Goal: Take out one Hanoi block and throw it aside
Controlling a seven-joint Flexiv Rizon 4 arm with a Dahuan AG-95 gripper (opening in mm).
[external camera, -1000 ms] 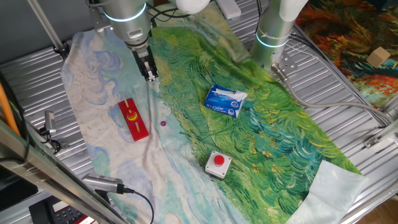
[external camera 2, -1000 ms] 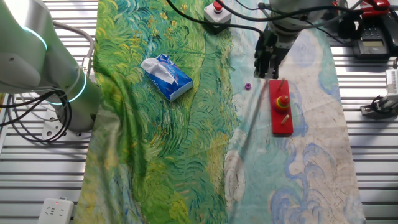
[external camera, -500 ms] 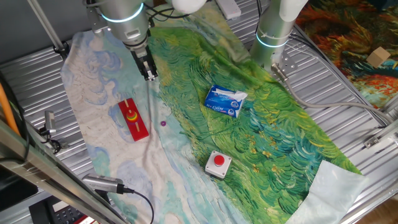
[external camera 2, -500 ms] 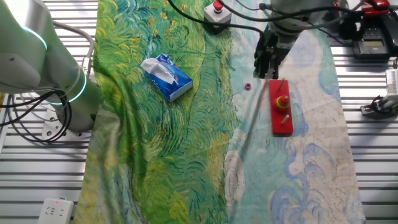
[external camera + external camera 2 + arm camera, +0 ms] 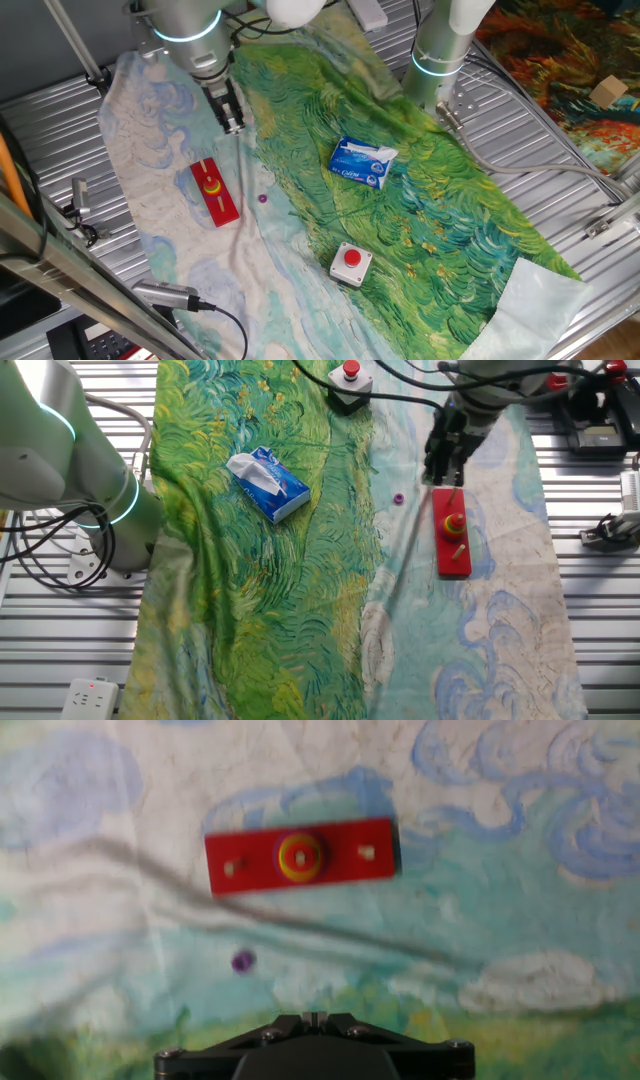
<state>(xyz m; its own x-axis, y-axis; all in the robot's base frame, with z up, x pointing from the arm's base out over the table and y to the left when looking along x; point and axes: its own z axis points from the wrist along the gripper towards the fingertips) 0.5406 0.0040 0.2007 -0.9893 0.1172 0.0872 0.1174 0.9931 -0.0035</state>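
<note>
Red Hanoi block (image 5: 300, 857), beneath stacked discs.

A painted cloth (image 5: 450, 210), green on one half and pale blue and white on the other, covers the ribbed metal table (image 5: 560, 150). On its green part lies a blue and white tissue pack (image 5: 362, 162), and nearer the cloth's edge sits a white box with a red button (image 5: 351, 262); a tiny purple piece (image 5: 262, 198) rests on the pale part just beside the red base board (image 5: 223, 205), which carries upright pegs. A second robot arm (image 5: 60, 460) with a glowing ring stands at the table's side, with cables (image 5: 40, 560) trailing around it.
</note>
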